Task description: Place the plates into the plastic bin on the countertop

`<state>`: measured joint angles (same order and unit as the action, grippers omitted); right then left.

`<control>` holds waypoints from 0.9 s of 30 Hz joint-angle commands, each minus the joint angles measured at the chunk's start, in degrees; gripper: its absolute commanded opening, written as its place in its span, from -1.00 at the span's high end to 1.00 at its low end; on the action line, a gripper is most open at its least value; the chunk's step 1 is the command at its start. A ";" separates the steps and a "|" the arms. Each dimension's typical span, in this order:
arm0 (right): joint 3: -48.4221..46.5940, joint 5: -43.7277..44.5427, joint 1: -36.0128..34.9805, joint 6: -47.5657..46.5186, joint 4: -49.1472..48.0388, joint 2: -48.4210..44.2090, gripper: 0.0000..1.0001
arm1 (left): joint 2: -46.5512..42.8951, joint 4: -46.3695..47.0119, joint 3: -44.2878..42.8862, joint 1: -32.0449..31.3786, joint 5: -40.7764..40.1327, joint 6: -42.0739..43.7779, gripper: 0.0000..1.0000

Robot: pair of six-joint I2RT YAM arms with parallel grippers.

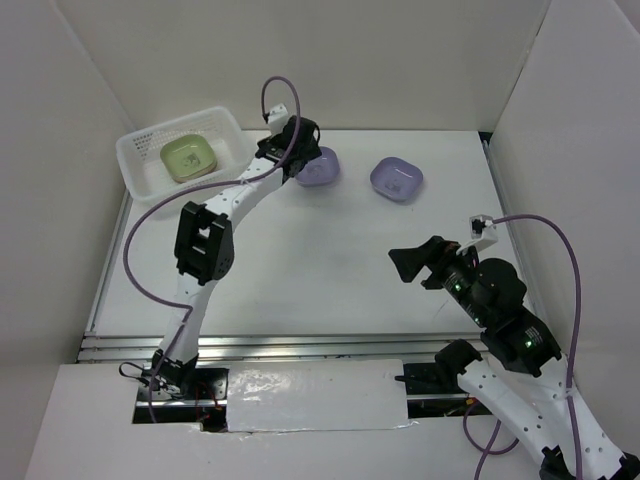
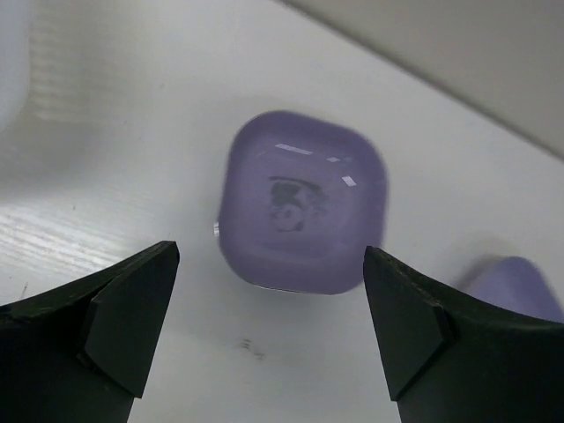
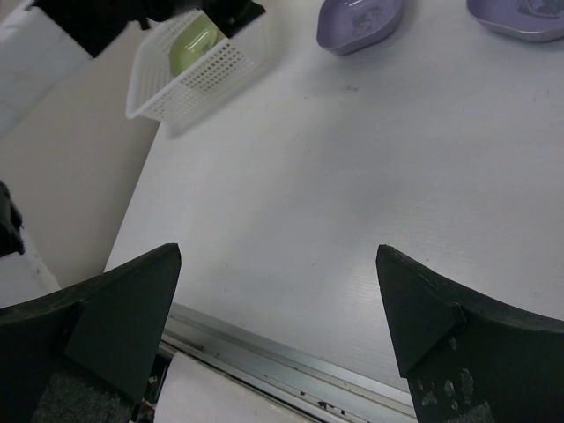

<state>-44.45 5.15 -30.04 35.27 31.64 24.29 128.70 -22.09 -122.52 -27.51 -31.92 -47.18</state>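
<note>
Purple plate [image 2: 301,214] at 12 o'clock of left gripper [image 2: 269,263], spread wide, holding nothing; green plate [image 1: 187,157] inside plastic bin [image 1: 128,160]; right gripper [image 3: 278,256] also fully spread, empty.

You have three plates: two purple plates [image 1: 322,172] [image 1: 397,179] and one green plate [image 1: 188,157]. You also have one plastic bin [image 1: 238,130] and two robot arms [image 1: 205,240] [image 1: 500,300].

Top: high, looking down. Left wrist: close above purple plate [image 2: 300,216]. Right wrist: farther, oblique, same plate.
</note>
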 commanded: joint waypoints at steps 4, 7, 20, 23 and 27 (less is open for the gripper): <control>-0.29 0.39 0.34 -0.90 1.23 -1.18 -1.00 | 6.81 2.04 -0.35 2.10 -3.32 -1.25 -0.97; 1.55 -2.24 0.42 -0.03 -0.25 -1.79 -1.00 | 9.97 1.96 -2.37 2.89 -2.62 -1.33 -0.92; 1.03 -3.30 0.25 -0.11 -1.32 -0.48 -1.00 | 16.67 5.47 -3.69 4.83 5.11 -1.34 -0.08; 0.33 -3.04 0.25 -0.20 -0.96 -0.30 -1.00 | 16.40 6.79 -4.39 5.71 8.54 -0.46 0.21; -0.64 -2.69 0.25 -0.37 -0.70 -0.39 -1.00 | 13.86 9.16 -3.17 6.50 11.35 1.03 1.00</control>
<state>-42.57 2.17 -29.95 35.22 32.16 23.44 145.43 -16.64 -124.68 -22.13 -23.57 -47.92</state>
